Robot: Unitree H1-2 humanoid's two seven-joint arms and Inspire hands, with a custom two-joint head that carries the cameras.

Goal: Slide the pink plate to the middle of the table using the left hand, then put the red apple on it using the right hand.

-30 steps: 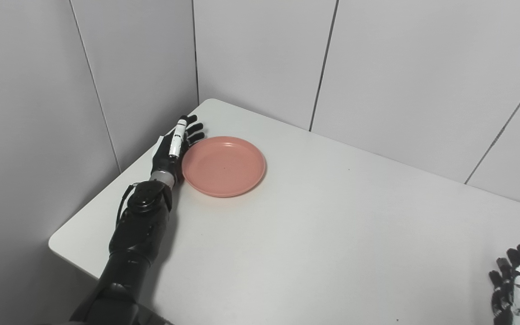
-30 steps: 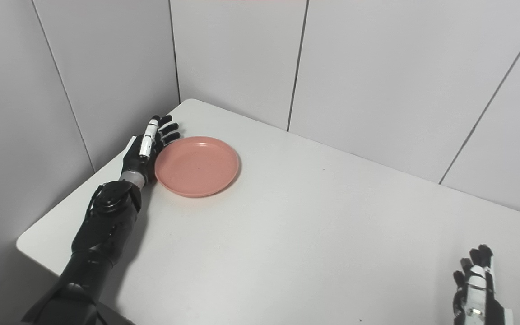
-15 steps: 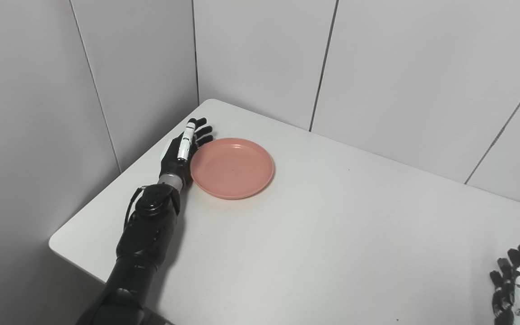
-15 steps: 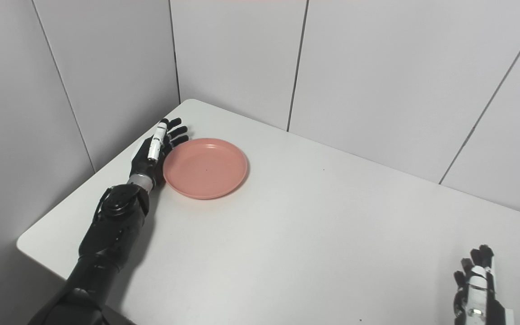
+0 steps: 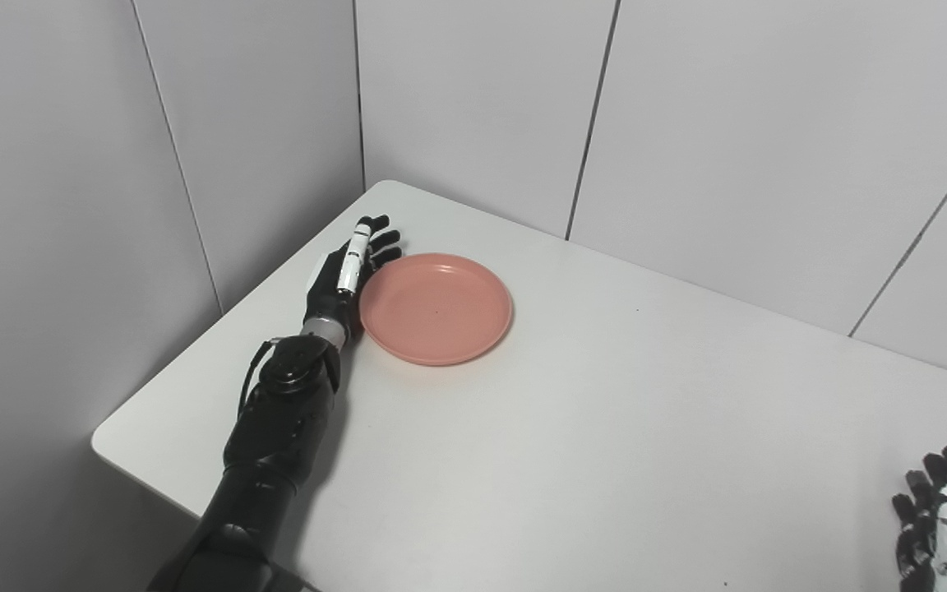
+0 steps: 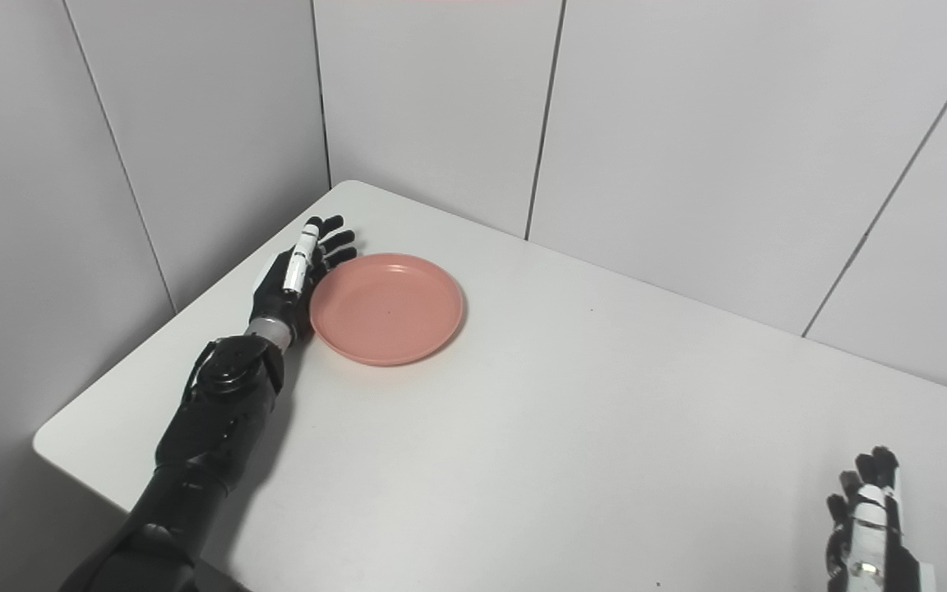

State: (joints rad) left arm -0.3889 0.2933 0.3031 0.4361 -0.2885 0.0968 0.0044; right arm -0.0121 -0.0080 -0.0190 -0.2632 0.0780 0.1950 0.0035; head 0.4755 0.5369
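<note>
Pink plate (image 5: 436,308): located far-left part of table (image 5: 605,427), well short of middle; right way up, nothing held in it.
Left hand (image 5: 345,275): set edge-on against plate's left rim, fingers extended and apart, nothing grasped.
Handling advice: push to be kept low on rim, steady, directed toward table middle; plate judged light, apt to rotate if pushed off-centre.
Right hand (image 6: 866,534): resting near right corner, fingers spread, nothing gripped.
Red apple: not identifiable in either view.
</note>
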